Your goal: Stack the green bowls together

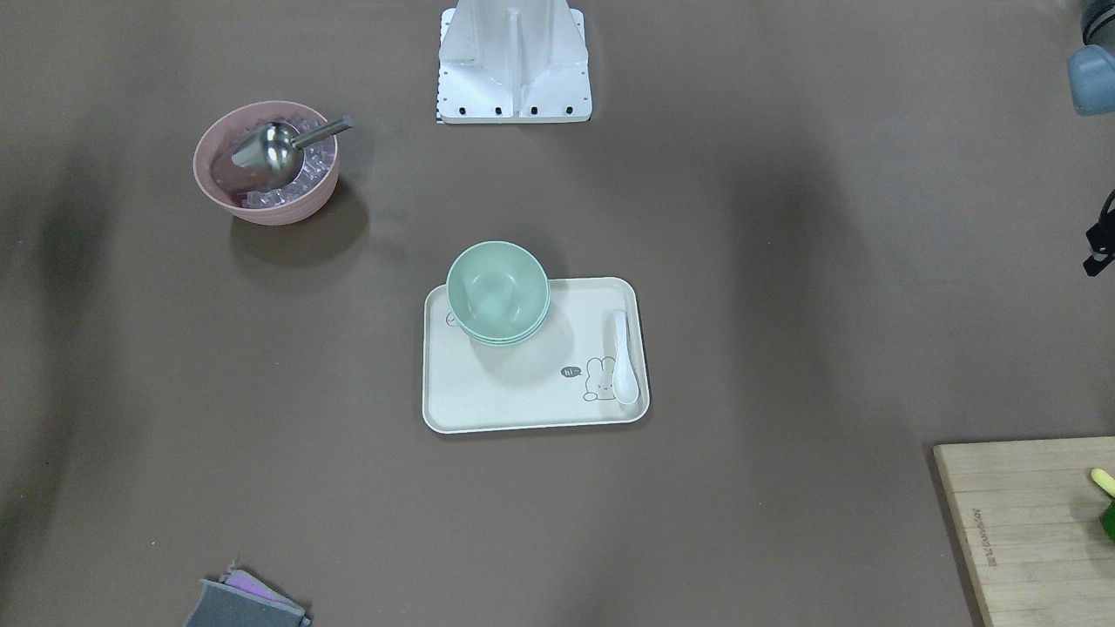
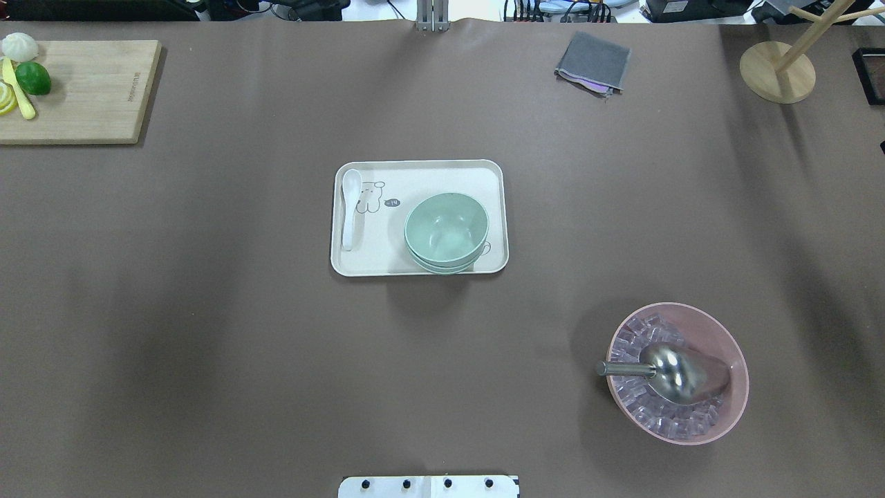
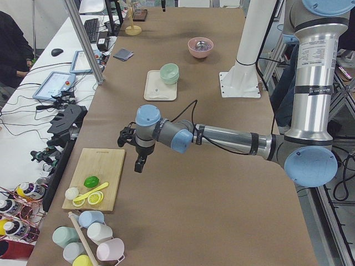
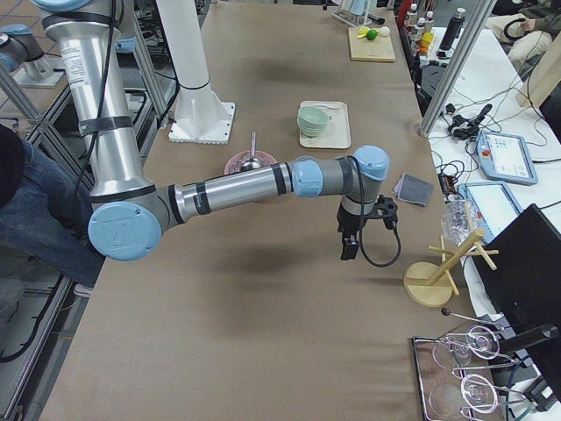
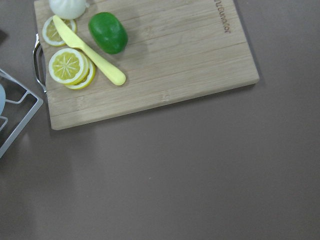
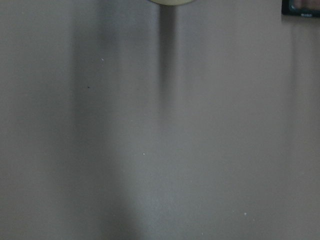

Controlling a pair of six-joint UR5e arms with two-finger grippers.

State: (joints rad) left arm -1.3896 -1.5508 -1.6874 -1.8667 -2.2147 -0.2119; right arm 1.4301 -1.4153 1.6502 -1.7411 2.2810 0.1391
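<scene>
**Three green bowls (image 2: 446,232) nested on a tray (image 2: 422,178)**

The stack sits mid-table at one end of the cream tray. The lower two bowls show only as thin rims. The left gripper (image 3: 138,164) hangs beside a cutting board (image 3: 105,166), and the right gripper (image 4: 348,247) hovers near a wooden stand (image 4: 434,282). Both are small and distant, but their fingers are spread.

It was a robot lab. Big robot arms (image 3: 222,138) reached over a long brown surface (image 2: 207,346). Next to it stood a white bench (image 3: 16,141) with wires (image 3: 25,105), control screens (image 3: 55,84) and a keyboard (image 3: 90,26).
</scene>
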